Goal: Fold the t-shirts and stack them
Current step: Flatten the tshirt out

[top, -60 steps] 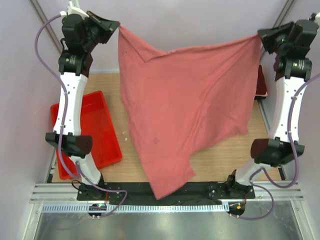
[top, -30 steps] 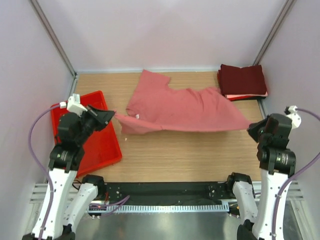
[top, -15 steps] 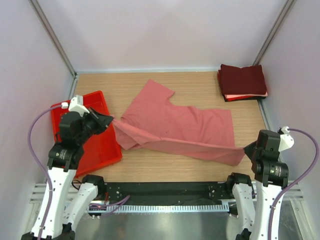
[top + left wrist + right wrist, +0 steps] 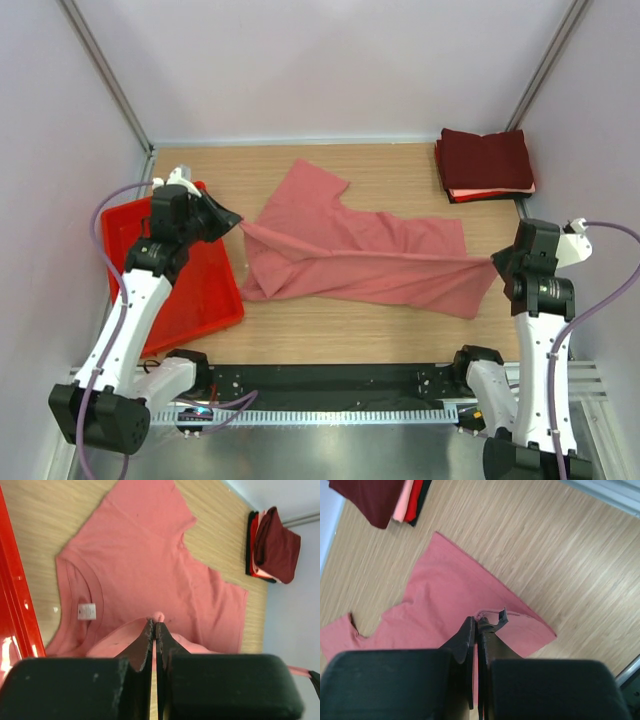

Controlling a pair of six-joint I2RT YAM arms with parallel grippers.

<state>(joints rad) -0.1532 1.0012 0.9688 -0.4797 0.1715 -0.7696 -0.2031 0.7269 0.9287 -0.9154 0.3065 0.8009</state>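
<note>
A salmon-pink t-shirt (image 4: 350, 250) lies spread on the wooden table, its near edge lifted and pulled taut between both grippers. My left gripper (image 4: 237, 223) is shut on the shirt's left corner beside the red tray; the pinched cloth shows in the left wrist view (image 4: 158, 617). My right gripper (image 4: 494, 260) is shut on the right corner, with the cloth showing in the right wrist view (image 4: 487, 614). A stack of folded dark maroon t-shirts (image 4: 486, 160) with a thin pale layer sits at the far right corner, also in the left wrist view (image 4: 272, 546) and the right wrist view (image 4: 375, 497).
A red plastic tray (image 4: 195, 290) lies at the left edge of the table under my left arm, its rim in the left wrist view (image 4: 17, 605). Pale walls enclose the table on three sides. A metal rail (image 4: 330, 410) runs along the near edge.
Both grippers came down from high up with the shirt hanging, laid it on the table, drew its near edge toward me, then moved it back away over the shirt.
</note>
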